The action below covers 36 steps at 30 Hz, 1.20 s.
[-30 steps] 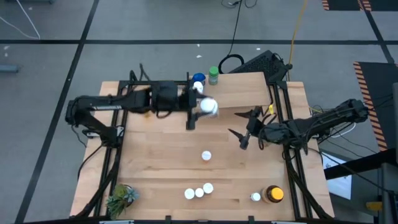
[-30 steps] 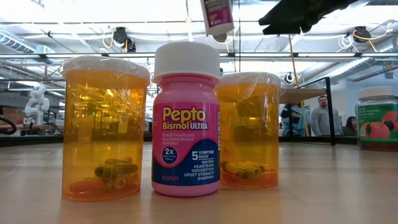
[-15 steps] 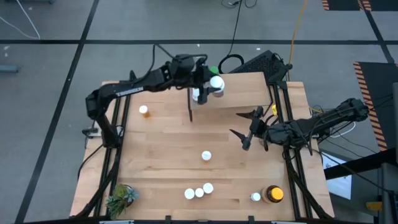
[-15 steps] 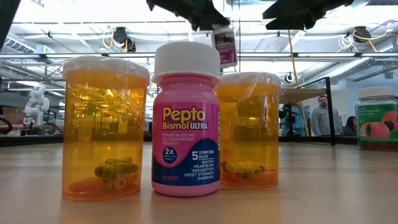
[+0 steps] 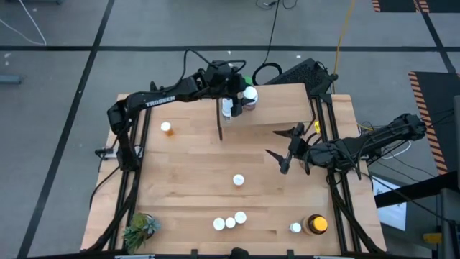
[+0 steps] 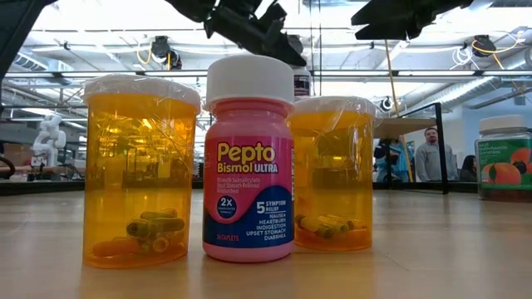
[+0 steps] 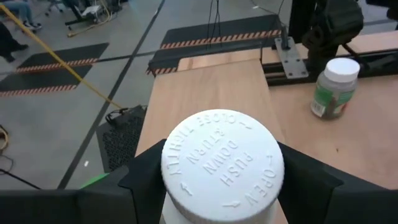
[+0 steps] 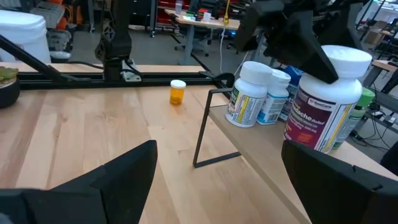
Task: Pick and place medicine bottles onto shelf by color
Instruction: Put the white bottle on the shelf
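My left gripper (image 5: 243, 96) is over the left end of the shelf (image 5: 282, 105), shut on a white-capped medicine bottle with a magenta label (image 8: 324, 102). Beside it on the shelf stand a white bottle (image 8: 247, 93), a blue-capped bottle (image 8: 274, 97) and a green-capped bottle (image 8: 364, 99). The left wrist view looks down on the held bottle's cap (image 7: 222, 163). My right gripper (image 5: 282, 153) hovers open over the table, in front of the shelf's right part, with nothing between its fingers. My left gripper pinches the bottle just under its cap (image 8: 314, 74), one finger (image 7: 144, 182) on each side. The fingers come from above, slanting in from the table's left. The bottle is upright; whether its base rests on the shelf board cannot be told.
On the table are an orange bottle (image 5: 166, 128), a lone white-capped bottle (image 5: 238, 180), three white caps in a row (image 5: 230, 221), a yellow-lidded amber jar (image 5: 317, 224) with a small bottle (image 5: 295, 228) beside it, and a plant (image 5: 140, 229) at the near left corner.
My left gripper has carried the magenta-labelled bottle from in front of the shelf toward the table's far edge and slightly right, over the shelf's left end, then lowered it beside the bottles standing there. The bottle has stayed upright.
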Tool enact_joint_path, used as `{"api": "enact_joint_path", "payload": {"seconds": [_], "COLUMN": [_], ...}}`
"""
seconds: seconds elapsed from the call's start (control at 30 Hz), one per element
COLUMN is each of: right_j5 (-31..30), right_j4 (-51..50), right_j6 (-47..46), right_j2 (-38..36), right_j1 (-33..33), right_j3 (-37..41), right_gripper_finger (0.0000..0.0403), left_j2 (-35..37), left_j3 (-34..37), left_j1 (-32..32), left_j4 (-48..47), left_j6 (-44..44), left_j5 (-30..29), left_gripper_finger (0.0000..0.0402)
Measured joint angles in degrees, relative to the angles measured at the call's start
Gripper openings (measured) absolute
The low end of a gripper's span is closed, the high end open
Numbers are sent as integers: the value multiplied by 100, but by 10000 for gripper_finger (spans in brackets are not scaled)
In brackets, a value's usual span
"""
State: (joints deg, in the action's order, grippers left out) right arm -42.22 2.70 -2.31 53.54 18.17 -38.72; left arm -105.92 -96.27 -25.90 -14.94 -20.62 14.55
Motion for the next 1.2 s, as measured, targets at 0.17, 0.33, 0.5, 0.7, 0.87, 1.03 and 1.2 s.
{"api": "enact_joint_path", "payload": {"seconds": [0.17, 0.33, 0.5, 0.7, 0.87, 1.03, 1.2], "right_j5": [0, 0, 0, 1, 2, 2, 2], "right_j4": [0, 0, 0, 0, 0, 0, 0], "right_j6": [-2, -3, -22, -50, -83, -92, -92], "right_j2": [2, 2, 2, 2, 2, 2, 2], "right_j1": [-2, -2, -2, -2, -2, -2, -2], "right_j3": [0, 0, 0, 0, 0, 0, 0], "right_gripper_finger": [338, 338, 338, 338, 338, 338, 338], "left_j2": [2, 2, 2, 2, 2, 4, 4], "left_j3": [0, 0, 0, 0, 0, 0, 0], "left_j1": [-62, -124, -120, -134, -146, -146, -146], "left_j4": [-57, -152, -166, -163, -162, -155, -155], "left_j6": [89, 274, 299, 293, 299, 306, 309], "left_j5": [-78, -109, -188, -219, -260, -266, -455], "left_gripper_finger": [249, 250, 250, 251, 267, 295, 311]}}
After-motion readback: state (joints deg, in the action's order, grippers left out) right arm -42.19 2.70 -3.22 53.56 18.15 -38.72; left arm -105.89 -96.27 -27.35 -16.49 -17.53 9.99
